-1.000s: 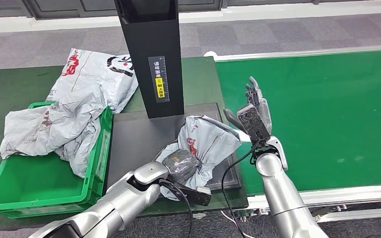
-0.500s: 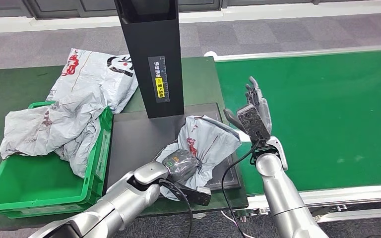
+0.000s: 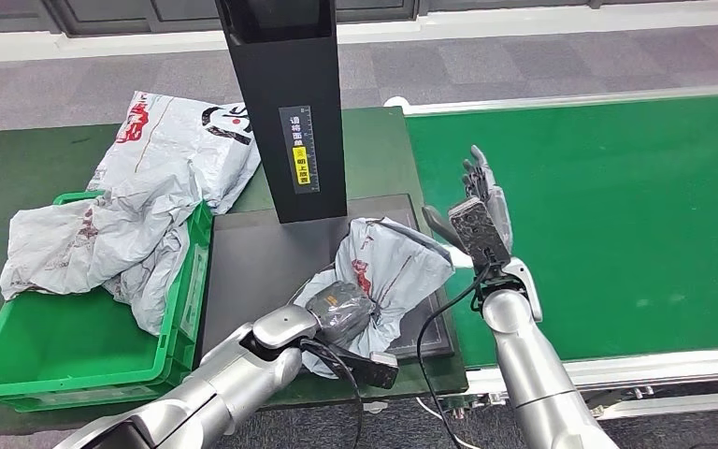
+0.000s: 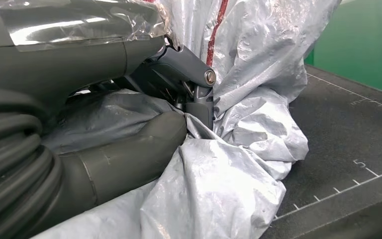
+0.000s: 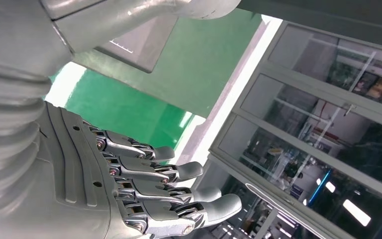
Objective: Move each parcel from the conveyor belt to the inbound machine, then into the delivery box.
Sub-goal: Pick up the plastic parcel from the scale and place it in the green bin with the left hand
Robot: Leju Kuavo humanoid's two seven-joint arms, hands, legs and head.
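Conveyor belt (image 3: pixel 617 206) runs bare and green along the robot's right. Beside it stands the inbound machine (image 3: pixel 285 103), a black column over a dark platform (image 3: pixel 252 262). To the left sits the green delivery box (image 3: pixel 65 351), with grey bags (image 3: pixel 112 238) draped over its rim and one more on the table behind. The parcel (image 3: pixel 383 267), a crumpled grey bag, lies on the platform, and the left hand (image 3: pixel 338 313) grips its near end, fingers buried in the plastic. The right hand (image 3: pixel 481 210) hovers over the belt's edge, fingers straight and apart, holding nothing. Scanning looks done or nearly so; next comes lifting the bag leftward into the box, where the heaped bags on the rim may snag it.
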